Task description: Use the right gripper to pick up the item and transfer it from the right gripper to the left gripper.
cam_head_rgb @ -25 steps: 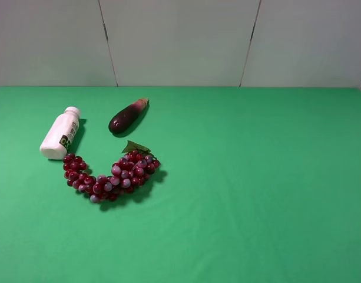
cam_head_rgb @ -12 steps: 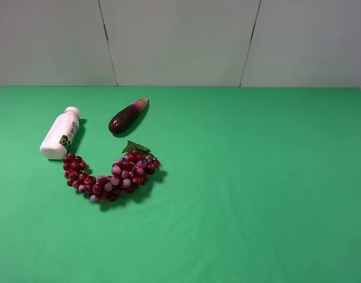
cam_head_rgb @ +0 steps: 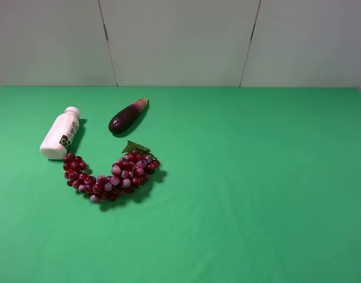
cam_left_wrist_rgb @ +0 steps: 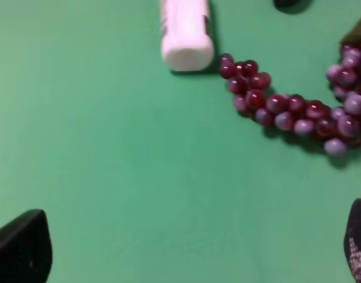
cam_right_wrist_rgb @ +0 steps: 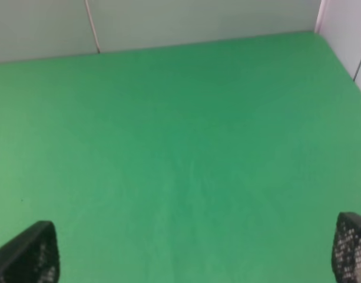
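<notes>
The item, a white bottle with a white cap and a green-and-black label, lies on its side at the far left of the green table; its base end also shows in the left wrist view. Neither gripper shows in the exterior view. In the left wrist view the left gripper is open and empty above the cloth, short of the bottle, with its fingertips spread wide. In the right wrist view the right gripper is open and empty over bare cloth, with its fingertips at the frame's corners.
A dark purple eggplant lies just right of the bottle. A red grape bunch curves in front of both, its end touching the bottle's base; it also shows in the left wrist view. Pale wall panels bound the far edge.
</notes>
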